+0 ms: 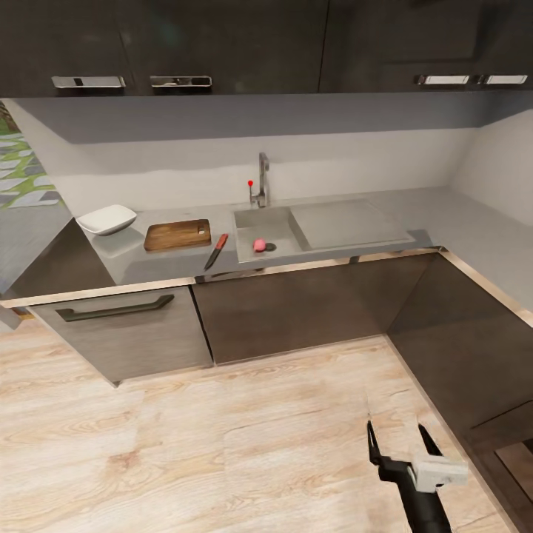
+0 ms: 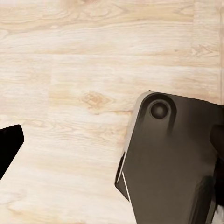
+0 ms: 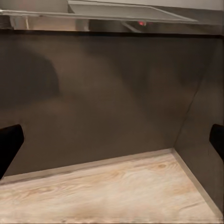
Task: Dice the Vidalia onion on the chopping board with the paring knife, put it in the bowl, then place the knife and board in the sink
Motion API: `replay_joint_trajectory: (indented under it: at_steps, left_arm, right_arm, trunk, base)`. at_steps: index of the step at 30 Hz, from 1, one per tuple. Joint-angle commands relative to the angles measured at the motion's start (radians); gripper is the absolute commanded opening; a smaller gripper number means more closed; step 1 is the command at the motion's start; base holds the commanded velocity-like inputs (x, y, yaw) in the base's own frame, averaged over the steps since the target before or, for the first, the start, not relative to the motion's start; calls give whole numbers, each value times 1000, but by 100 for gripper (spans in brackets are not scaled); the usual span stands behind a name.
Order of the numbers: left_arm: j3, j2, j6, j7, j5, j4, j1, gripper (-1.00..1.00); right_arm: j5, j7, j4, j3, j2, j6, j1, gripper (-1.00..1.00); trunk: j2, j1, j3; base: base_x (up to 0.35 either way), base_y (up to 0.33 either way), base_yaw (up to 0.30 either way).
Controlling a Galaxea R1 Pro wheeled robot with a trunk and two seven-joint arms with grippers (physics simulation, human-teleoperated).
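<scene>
Well ahead of the right gripper, across a stretch of pale wooden floor, the Vidalia onion sits in the basin of the sink, just beside the round drain and below the faucet. That gripper hangs at about counter height with its two dark fingers spread apart and nothing between them; in the right wrist view it faces the dark cabinet fronts, with the edge of the countertop near the top of the picture. On that worktop, to the far left of the gripper, the paring knife lies just beside the sink's rim, then the chopping board, then the bowl farthest off, each lying apart from the next. The left wrist view looks down at floor and a dark part of the robot's body; whether the left gripper is open or closed I cannot tell. The step in hand looks like the approach, with nothing picked up yet. To do it well, the base should roll up square to the sink, stopping short of the cabinets, and the right arm should rise above counter height before reaching over the rim, fingers kept wide for the round onion.
</scene>
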Motion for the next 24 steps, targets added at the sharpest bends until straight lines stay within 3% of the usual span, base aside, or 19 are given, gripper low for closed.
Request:
replay_joint_trajectory:
  at_steps: [1,7,13,20,24]
  left_arm:
    - [-7,2,-1,9,4,-7,0,100]
    - [-7,2,57,8,3,-89,0,100]
    - [-8,4,244,6,-3,-263,0,100]
    - [-13,0,403,5,-9,-470,0,100]
    - [-14,-3,565,4,-15,-641,0,100]
  right_arm:
    - [10,-6,7,1,1,-12,13,100]
    - [8,-6,135,7,3,-47,51,100]
    - [4,-6,189,8,5,-52,58,100]
    - [4,-4,238,7,5,-53,60,100]
    - [3,-3,268,7,4,-54,60,100]
  trunk:
    - [-2,1,-1]
    - [-2,1,-1]
    - [-2,1,-1]
    - [-2,1,-1]
    - [-2,1,-1]
  base:
    - [0,0,0]
    - [0,0,0]
    - [0,0,0]
    - [0,0,0]
    - [0,0,0]
